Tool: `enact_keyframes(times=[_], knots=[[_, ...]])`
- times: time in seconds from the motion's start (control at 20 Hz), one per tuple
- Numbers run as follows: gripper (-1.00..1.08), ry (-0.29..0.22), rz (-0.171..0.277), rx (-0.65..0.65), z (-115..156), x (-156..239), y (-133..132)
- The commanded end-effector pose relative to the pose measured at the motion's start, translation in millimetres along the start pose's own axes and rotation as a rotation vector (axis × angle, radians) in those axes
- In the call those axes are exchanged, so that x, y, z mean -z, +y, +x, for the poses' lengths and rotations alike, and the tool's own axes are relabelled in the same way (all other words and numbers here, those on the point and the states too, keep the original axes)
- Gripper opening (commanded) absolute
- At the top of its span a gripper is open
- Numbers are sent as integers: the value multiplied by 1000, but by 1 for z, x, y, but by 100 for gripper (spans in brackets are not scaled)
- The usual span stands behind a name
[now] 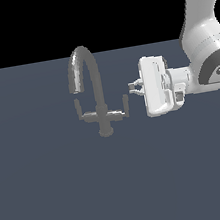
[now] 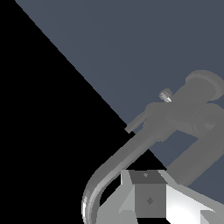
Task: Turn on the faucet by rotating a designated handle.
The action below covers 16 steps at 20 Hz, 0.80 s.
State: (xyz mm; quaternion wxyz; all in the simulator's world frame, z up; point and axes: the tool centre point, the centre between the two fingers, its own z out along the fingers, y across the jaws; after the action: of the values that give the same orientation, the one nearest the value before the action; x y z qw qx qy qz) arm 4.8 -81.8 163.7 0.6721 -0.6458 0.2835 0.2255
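— Worktop point(image 1: 56, 202) first: what does it look like?

— Flat, plain slate blue, filling the lower part of the exterior view from the near edge back to a straight horizon line. It carries no markings or texture.

— And what stands on it?

— Partway back stands the faucet point(image 1: 93, 92), small and grey, with a round base, a slim upright stem and a tall arched spout curving over toward the exterior view's left. Two levers branch from the stem. The handle point(image 1: 120, 109) is the one on the exterior view's right, opposite the spout's mouth, with a short upturned tip.

— Where is the arm?

— A white arm reaches in from the exterior view's right. Its fingers point(image 1: 133, 86) point at the faucet, just beside the handle's tip and slightly above it, not touching. They look nearly together; whether a small gap remains I cannot tell.

— What does the wrist view add?

— The spout and stem from close by, with one grey finger block at the frame's edge.

— And behind everything?

— Solid black, with no walls or features.
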Motion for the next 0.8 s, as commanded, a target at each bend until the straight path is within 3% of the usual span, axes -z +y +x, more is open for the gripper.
enact_keyframes(times=[0.0,0.35,0.75], knots=[[-100,-19,48,-18,11,-5,4],[-100,-50,128,-52,31,-17,12],[-100,-57,143,-59,35,-19,13]])
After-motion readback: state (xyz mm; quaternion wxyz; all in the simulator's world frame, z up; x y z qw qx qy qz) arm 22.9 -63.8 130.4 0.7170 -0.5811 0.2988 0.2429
